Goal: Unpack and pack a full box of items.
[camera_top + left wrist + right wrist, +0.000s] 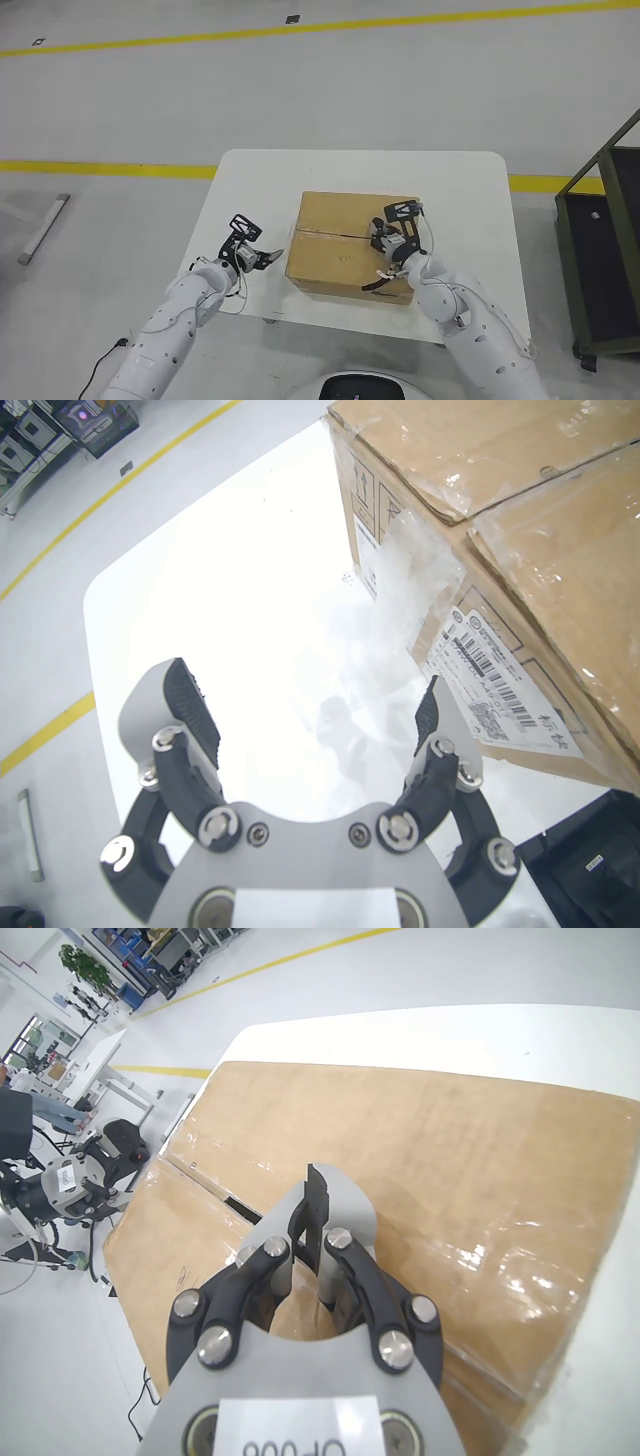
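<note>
Taped box [335, 250], right pincer [314, 1193] closed, perhaps touching

White, rounded shells cover the left arm [170, 325] and right arm [485, 340]. The left gripper [307, 695] and right gripper [312, 1198] match — grey plates, black links, silver screws, ribbed black pads [192, 705], a white label [300, 1423] at 6 o'clock.
</note>
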`<state>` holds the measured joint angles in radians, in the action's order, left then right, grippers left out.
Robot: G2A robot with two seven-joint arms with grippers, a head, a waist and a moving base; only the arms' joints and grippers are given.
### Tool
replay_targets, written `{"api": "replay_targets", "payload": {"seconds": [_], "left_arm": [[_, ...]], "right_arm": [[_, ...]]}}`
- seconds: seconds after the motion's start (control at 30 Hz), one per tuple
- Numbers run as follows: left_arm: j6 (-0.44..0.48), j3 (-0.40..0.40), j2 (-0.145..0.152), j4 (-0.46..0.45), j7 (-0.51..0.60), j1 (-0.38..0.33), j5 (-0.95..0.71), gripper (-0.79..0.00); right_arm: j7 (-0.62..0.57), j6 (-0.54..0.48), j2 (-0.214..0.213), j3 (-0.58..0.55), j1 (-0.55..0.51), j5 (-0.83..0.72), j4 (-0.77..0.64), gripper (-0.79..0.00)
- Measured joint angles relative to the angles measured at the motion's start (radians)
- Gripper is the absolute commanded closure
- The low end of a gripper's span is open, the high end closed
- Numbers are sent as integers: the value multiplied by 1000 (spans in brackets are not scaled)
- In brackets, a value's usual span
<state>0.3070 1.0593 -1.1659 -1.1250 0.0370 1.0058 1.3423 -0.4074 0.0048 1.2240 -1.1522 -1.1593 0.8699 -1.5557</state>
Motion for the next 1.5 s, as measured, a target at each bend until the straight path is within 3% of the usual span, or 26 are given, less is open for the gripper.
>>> {"api": "replay_targets", "payload": {"seconds": [0.4, 0.63, 0.93, 1.1, 1.5], "left_arm": [[51, -150, -74, 210, -206, -131, -9, -785], [-24, -204, -112, 300, -402, -176, 33, -785], [-113, -168, -127, 358, -529, -185, -10, -785], [-129, -146, -128, 360, -544, -180, -28, -785], [-154, -98, -131, 293, -561, -186, -43, -785]], "right_arm": [[-11, 2, 0, -26, -15, 6, -10, 0], [-15, 5, 5, -16, -7, 10, -10, 0], [-15, 0, 8, -17, -4, 9, 0, 0], [-17, -1, 10, -19, -4, 11, 0, 0], [-14, 3, 11, -36, -25, 13, -15, 0]]}}
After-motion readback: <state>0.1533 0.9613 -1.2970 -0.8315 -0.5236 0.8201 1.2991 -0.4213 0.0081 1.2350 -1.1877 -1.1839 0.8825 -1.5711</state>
